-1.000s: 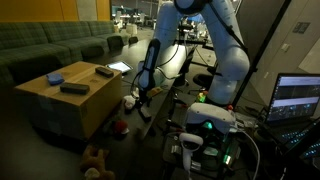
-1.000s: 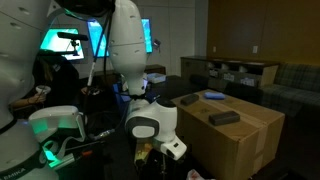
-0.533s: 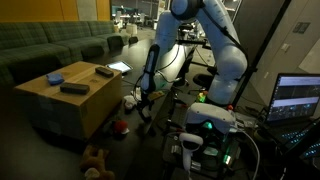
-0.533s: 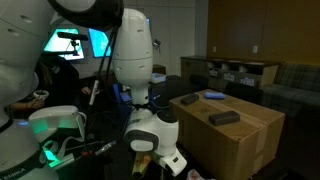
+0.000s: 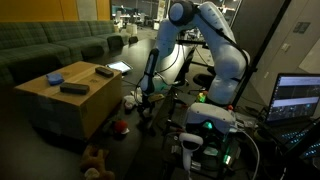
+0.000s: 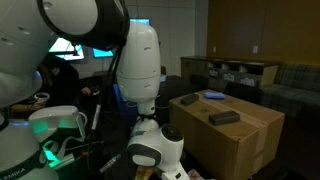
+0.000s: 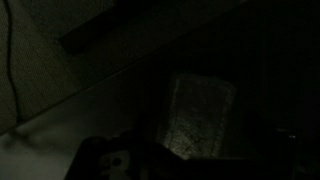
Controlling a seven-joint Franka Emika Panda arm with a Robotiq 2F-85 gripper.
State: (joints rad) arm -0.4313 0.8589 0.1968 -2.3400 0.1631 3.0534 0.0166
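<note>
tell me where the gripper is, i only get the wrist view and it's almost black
observer: In an exterior view the gripper hangs low, beside the cardboard box and below its top.
operator: anything on that box
observer: Three things lie on top: a blue object, a dark block and a dark flat object.
operator: what's on the table there
observer: A red object and a plush toy lie on the table by the box's near corner.
</note>
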